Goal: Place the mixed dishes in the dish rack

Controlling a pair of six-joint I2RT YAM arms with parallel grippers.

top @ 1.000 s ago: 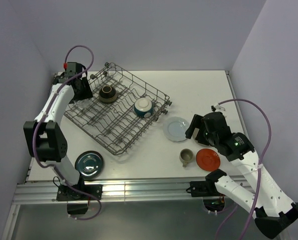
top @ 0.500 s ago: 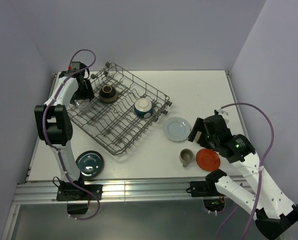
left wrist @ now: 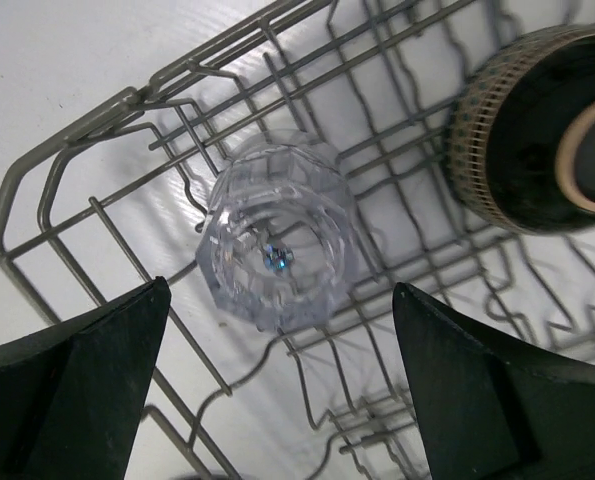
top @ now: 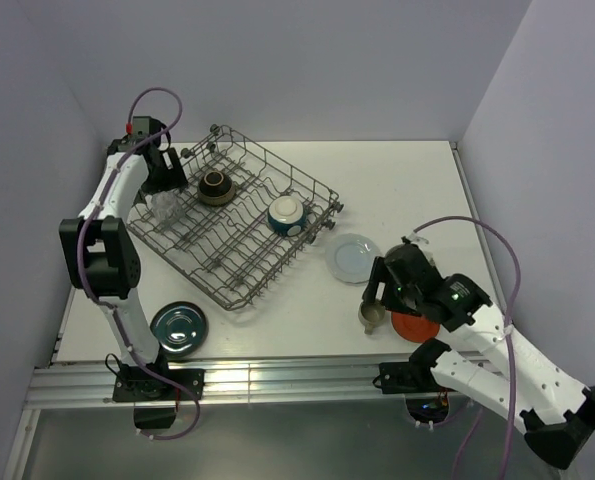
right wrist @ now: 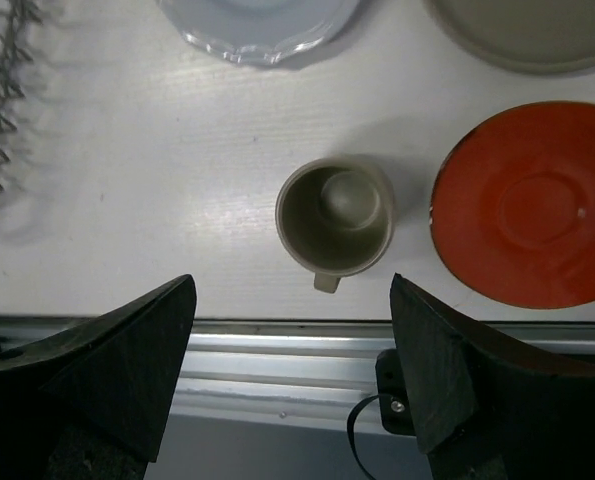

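Note:
The grey wire dish rack (top: 282,168) holds a brown bowl (top: 215,187), a cream bowl (top: 287,213) and a clear glass (top: 165,205). My left gripper (top: 163,183) hovers open just above the glass (left wrist: 277,240), touching nothing; its jaws stand wide to either side. On the table lie a dark teal dish (top: 178,328), a pale blue plate (top: 353,257), a grey mug (top: 371,315) and a red-orange saucer (top: 417,327). My right gripper (top: 379,293) is open over the mug (right wrist: 335,215), which stands upright between the lines of the fingers, handle toward the table's near edge.
The saucer (right wrist: 532,205) lies right beside the mug. The pale blue plate (right wrist: 257,20) is just behind it, and a beige round rim (right wrist: 537,35) shows at the far right. The table's metal front rail (right wrist: 277,345) runs close under the right gripper.
The left gripper has opened and let go of the glass, which now stands in the rack's back left corner. The right arm has swung left and down over the mug.

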